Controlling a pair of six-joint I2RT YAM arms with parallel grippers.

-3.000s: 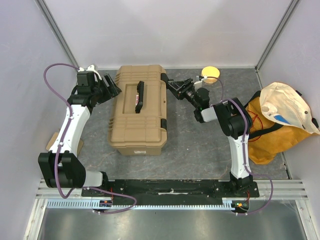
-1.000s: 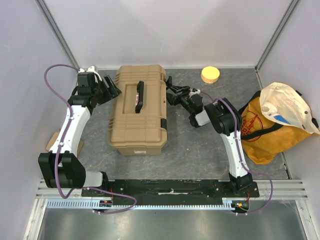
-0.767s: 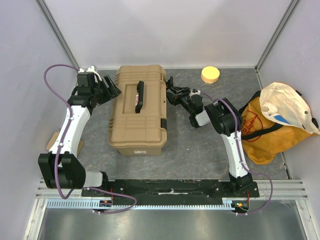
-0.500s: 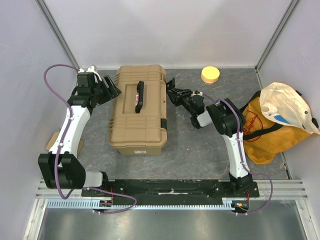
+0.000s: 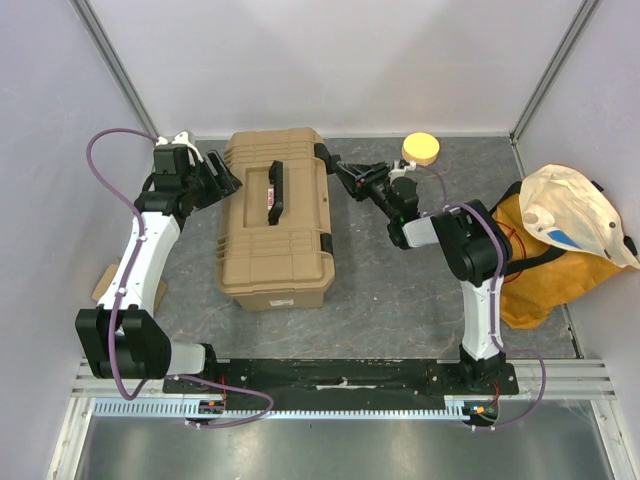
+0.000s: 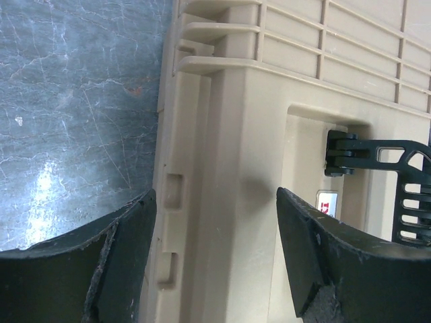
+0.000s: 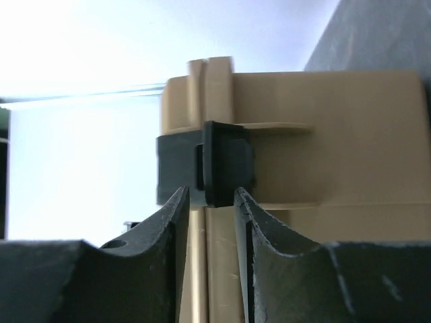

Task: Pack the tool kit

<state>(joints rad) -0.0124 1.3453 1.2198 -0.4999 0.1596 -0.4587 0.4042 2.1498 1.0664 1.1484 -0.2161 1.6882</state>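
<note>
Overhead, the large tan ribbed plastic toolbox (image 5: pixel 275 235) sits closed by the grey table's (image 5: pixel 390 290) far edge; left wrist, my left gripper (image 6: pixel 214 196) gapes astride its side, where I'd brace; right wrist, my right gripper (image 7: pixel 207 192) is parted at the black latch (image 7: pixel 225 161), so I'd pull squarely.

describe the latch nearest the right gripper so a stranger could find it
Find the big tan toolbox on the grey table. Its right side carries two black latches. Yours is the far latch, nearer the back wall, with the right gripper at it; the near latch has nothing by it.
</note>
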